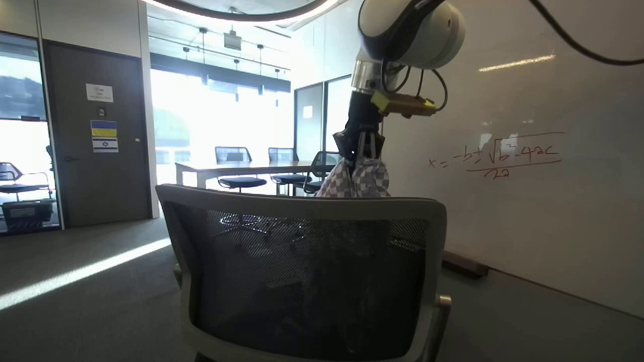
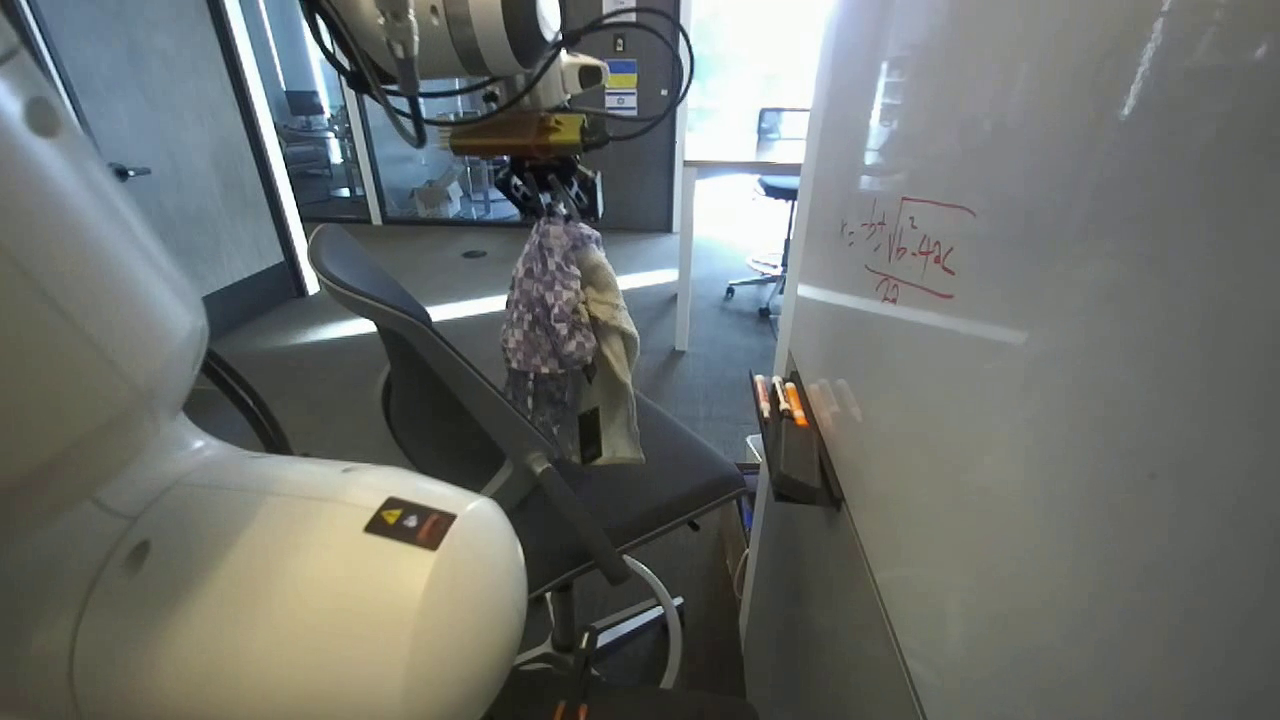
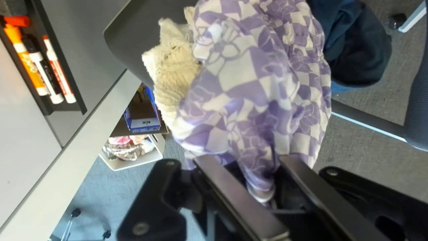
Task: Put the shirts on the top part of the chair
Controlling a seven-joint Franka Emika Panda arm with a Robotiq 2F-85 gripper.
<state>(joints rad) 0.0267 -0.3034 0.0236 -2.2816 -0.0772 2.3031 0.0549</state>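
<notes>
While the arm bends above the chair, tool pointing down, pinching checkered garment.

In the wrist view there are three markers at upper left, one box and one tub left of centre, and one gripper with two fingers at lower centre. An exterior view holds two shirts mid-frame, one checked and one cream. Five chairs show in an exterior view: one at lower centre, three mid-frame, one at the left edge; also one table mid-frame, two flags at left, one whiteboard and one formula at right.
</notes>
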